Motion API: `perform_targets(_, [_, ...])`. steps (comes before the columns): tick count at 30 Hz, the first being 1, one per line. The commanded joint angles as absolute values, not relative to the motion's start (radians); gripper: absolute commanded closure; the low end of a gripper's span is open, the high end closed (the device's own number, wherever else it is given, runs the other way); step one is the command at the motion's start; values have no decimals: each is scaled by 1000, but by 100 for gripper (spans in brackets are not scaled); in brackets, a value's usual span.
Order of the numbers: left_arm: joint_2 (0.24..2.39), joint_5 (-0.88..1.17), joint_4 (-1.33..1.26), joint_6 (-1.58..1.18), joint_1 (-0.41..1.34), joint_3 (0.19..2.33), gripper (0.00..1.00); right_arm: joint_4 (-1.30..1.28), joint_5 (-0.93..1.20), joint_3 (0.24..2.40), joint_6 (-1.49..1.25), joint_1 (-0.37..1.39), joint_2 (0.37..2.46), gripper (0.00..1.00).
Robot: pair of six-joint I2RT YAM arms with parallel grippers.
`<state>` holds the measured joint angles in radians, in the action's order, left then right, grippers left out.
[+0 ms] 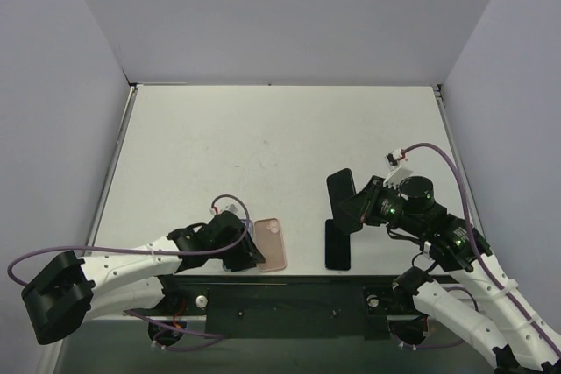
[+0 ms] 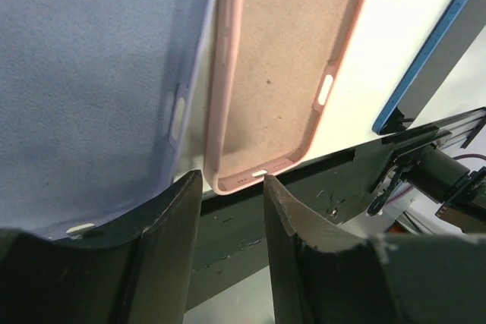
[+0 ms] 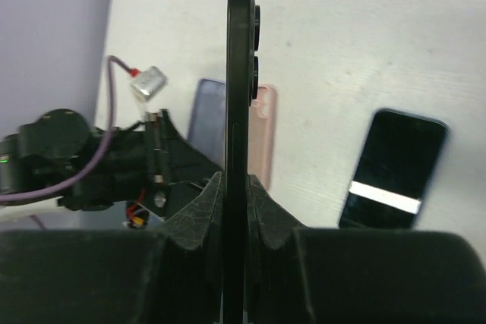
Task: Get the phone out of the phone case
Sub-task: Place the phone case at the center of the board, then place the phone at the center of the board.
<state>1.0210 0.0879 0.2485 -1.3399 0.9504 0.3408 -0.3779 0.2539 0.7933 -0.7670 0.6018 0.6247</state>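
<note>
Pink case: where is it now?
Top view: the pink case lies inside-up at the near edge of the table, left of centre, between the left gripper and a dark phone lying flat.

On your surface [image 1: 263, 146], close to its near edge, two cases lie side by side: the left case [image 2: 91, 73] edge to edge with the right case [image 1: 271, 243]. Your left tool [image 2: 231, 187] sits over their near ends (mostly covering the left one from above). Right of the cases, apart from them, lies the flat phone [image 1: 337, 244]. Just behind it, the held phone [image 1: 341, 192] stands edge-on in your right tool [image 3: 237, 191].
</note>
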Motion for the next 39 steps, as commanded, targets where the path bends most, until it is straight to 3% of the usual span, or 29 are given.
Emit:
perform_targets(1, [994, 84, 343, -1290, 954, 437, 52, -576, 103, 827, -701, 595, 621, 100])
perform_targets(7, [997, 98, 362, -1215, 953, 526, 50, -788, -74, 743, -738, 595, 650, 100])
perform_targets(15, [994, 127, 299, -1082, 953, 643, 50, -726, -147, 603, -795, 595, 650, 100])
perform_targets(21, [954, 150, 117, -1026, 951, 663, 50, -460, -72, 425, -762, 578, 641, 100])
perform_targets(30, [969, 147, -23, -953, 950, 721, 50, -443, -15, 410, -775, 540, 725, 100])
perform_targets(39, [945, 166, -2, -904, 940, 727, 50, -531, -8, 399, -795, 529, 764, 99])
